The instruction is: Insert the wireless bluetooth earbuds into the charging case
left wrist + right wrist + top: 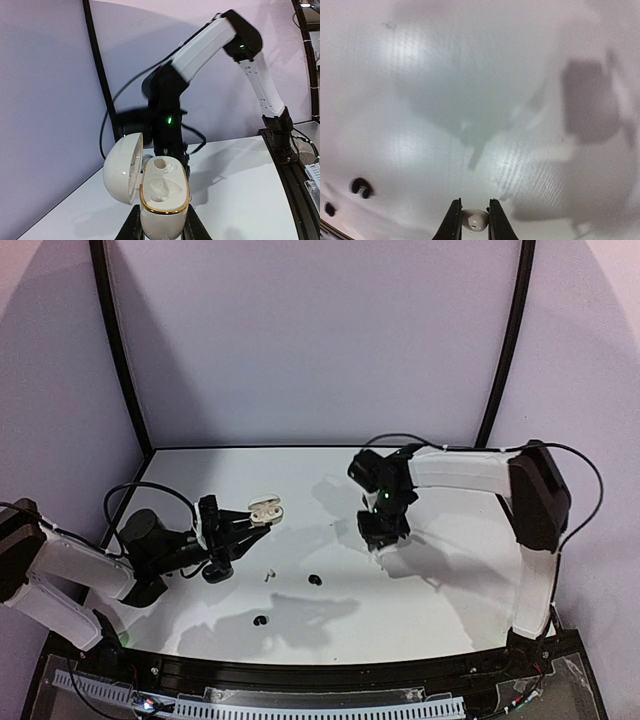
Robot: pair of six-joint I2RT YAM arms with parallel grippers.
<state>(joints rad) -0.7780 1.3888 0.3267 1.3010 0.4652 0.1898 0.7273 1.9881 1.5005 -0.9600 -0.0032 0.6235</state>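
A white charging case [163,207] with a gold rim stands upright between the fingers of my left gripper [162,227], which is shut on its lower body. Its lid [122,167] hangs open to the left and both sockets are empty. From above, the case [267,510] is at mid-left, held just over the table. My right gripper [472,222] is shut on a white earbud [474,220] and hangs over the table at centre right [382,540]. A second white earbud [268,576] and two black earbuds [315,580] [261,620] lie on the table.
The white table [450,600] has a black frame along its front edge [300,672] and two black posts at the back. The right arm [200,50] reaches down well to the right of the case. Both black earbuds [361,186] [329,209] show at the right wrist view's lower left.
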